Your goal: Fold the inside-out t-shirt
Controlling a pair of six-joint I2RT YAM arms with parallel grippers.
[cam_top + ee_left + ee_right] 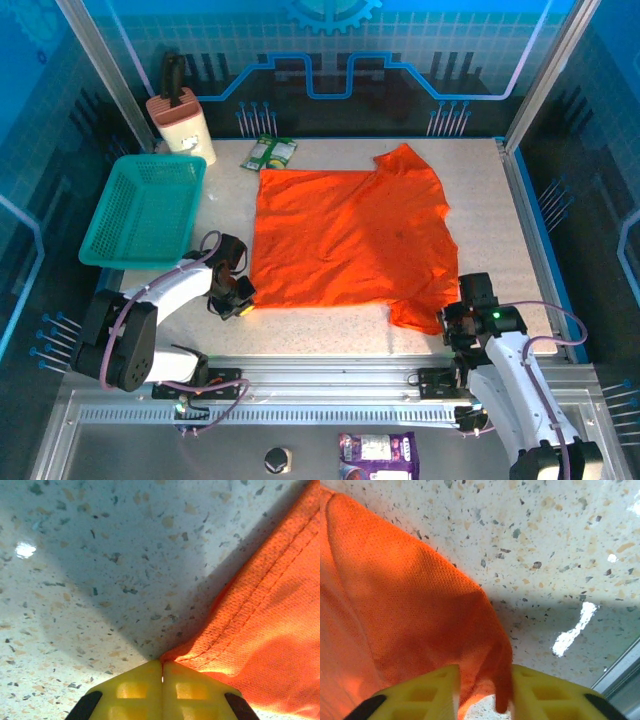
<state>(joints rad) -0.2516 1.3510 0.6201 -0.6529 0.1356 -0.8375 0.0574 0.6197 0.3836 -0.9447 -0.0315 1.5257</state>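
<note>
You see the bright orange-red, wrinkly cloth t-shirt spread flat, its near-left corner at the left claw, its near-right sleeve between the right claw's fingers.

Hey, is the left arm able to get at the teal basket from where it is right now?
Probably yes: the basket sits just beyond the left gripper with bare table between, but that gripper is shut on the t-shirt corner, so it would have to let go first.

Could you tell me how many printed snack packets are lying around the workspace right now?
2: a green packet on the table's far edge beside the t-shirt, and a purple packet below the rail between the arm bases. Others may be hidden.
</note>
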